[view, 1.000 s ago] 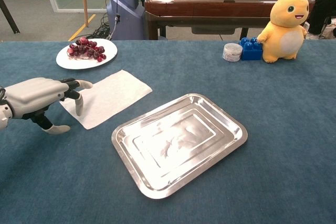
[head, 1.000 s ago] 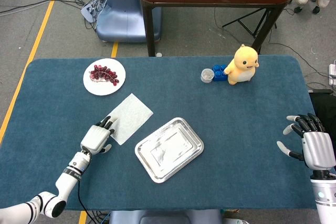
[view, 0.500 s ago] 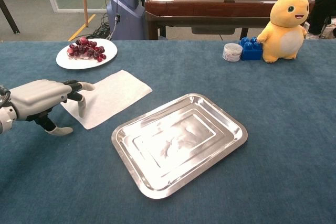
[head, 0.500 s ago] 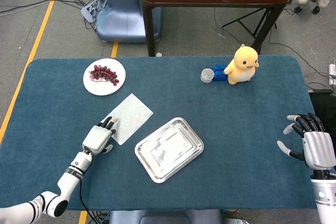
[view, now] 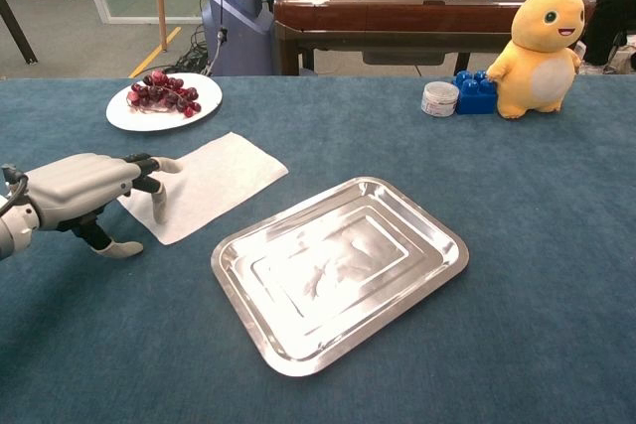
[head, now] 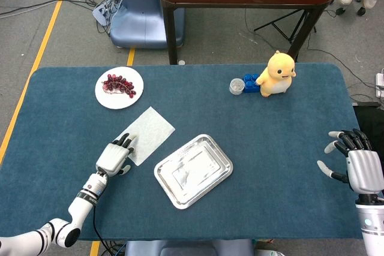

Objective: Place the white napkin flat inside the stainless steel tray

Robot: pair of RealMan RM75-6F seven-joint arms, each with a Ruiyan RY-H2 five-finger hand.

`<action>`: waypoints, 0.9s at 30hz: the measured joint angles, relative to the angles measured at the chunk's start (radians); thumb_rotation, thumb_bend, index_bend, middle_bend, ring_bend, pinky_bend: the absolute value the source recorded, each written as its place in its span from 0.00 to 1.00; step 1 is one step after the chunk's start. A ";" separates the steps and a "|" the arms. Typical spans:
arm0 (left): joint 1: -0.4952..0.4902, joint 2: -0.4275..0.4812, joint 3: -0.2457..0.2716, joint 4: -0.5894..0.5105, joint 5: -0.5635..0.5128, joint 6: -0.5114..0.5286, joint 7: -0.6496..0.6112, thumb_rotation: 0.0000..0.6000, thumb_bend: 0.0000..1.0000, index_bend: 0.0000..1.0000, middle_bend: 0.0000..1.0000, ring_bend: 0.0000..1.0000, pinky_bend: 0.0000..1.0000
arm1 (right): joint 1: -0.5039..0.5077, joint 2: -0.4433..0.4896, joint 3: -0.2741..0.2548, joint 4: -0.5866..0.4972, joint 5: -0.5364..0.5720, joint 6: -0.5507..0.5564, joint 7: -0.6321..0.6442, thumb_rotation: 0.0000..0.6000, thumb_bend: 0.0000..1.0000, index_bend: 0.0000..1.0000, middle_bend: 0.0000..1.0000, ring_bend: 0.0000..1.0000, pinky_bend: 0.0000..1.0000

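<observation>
— While our left hand [view: 84,189] rests at the near corner of the napkin [view: 209,182], where does the job stand?

— We see the napkin lying flat on the counter [view: 517,245], just beside the tray [view: 338,270] but not in it. Our fingers are loosely spread and curved down over that corner, holding nothing; whether the tips touch the paper, we cannot tell.

— And our right hand [head: 355,166]?

— We hold it well apart at the counter's right edge, fingers spread, empty.

— What worries us?

— Thin paper on a cloth counter. If we press and drag, we judge the corner may crumple or slide away instead of lifting. If we pinch only one corner, the sheet could fold over itself and land creased on the tray's rim.

— Anything else nearby?

— We note the plate of grapes [view: 162,98] just behind the napkin; a wide swing could clip it.
</observation>
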 measured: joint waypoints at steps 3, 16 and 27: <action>0.000 -0.006 -0.002 0.007 -0.002 0.002 -0.002 1.00 0.25 0.44 0.07 0.03 0.27 | 0.000 0.000 0.000 0.000 0.000 0.000 0.001 1.00 0.19 0.52 0.30 0.18 0.10; -0.001 -0.033 -0.011 0.032 -0.007 0.010 -0.026 1.00 0.25 0.46 0.09 0.03 0.28 | 0.000 0.002 0.001 0.000 0.000 0.002 0.003 1.00 0.19 0.52 0.30 0.18 0.10; -0.001 -0.061 -0.016 0.069 -0.002 0.023 -0.053 1.00 0.25 0.48 0.09 0.03 0.28 | 0.000 0.002 0.003 0.001 0.002 0.002 0.005 1.00 0.19 0.52 0.30 0.18 0.10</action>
